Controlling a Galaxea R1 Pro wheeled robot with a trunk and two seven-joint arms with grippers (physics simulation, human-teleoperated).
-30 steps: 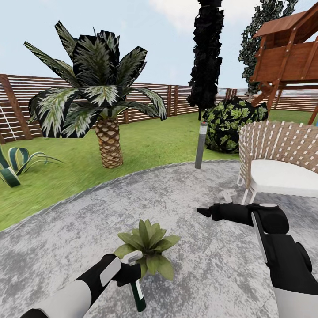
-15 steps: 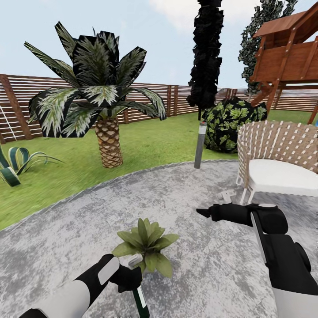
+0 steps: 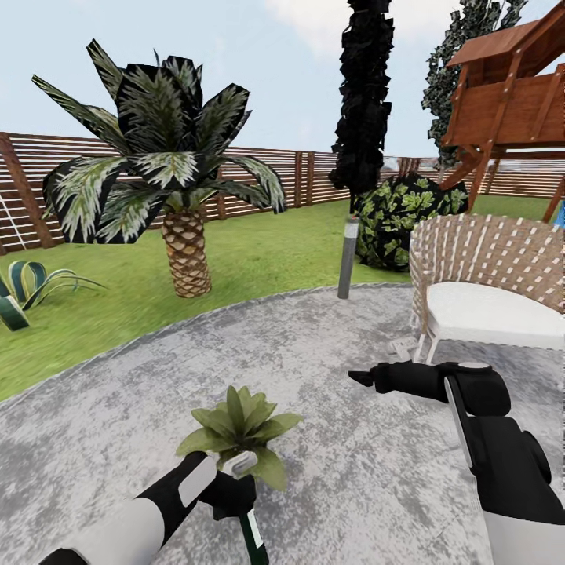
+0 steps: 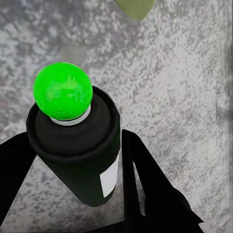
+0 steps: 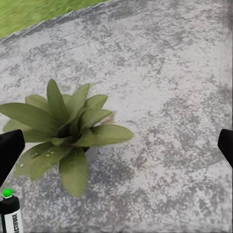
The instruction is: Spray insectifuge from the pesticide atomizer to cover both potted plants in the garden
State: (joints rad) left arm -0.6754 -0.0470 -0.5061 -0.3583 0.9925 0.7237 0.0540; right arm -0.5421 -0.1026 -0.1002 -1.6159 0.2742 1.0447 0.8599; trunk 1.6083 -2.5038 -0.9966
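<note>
One potted plant (image 3: 235, 428), a low rosette of broad green leaves, stands on the grey paving (image 3: 353, 486); its little grey pot (image 5: 91, 154) shows under the leaves in the right wrist view. Just in front of it my left gripper (image 3: 231, 494) is shut on the pesticide atomizer (image 3: 253, 537), a dark green bottle with a white label (image 4: 109, 178) and a bright green tip (image 4: 62, 91) between the black fingers (image 4: 141, 179). To the plant's right my right gripper (image 3: 361, 378) hovers open and empty, its fingers (image 5: 9, 148) far apart and pointing at the plant (image 5: 63, 126).
Beyond the paving lie lawn (image 3: 259, 251), a scaly-trunked palm (image 3: 186, 255), a spiky clump (image 3: 23, 286) and the slat fence (image 3: 298, 176). A grey bollard (image 3: 345, 259), a dark bush (image 3: 400, 220), a wicker chair (image 3: 486, 290) and a wooden play tower (image 3: 510, 94) stand to the right.
The camera has turned, so the whole scene has slid left in the picture. My left gripper with the bottle now sits more squarely in front of the plant. The right arm has held still.
</note>
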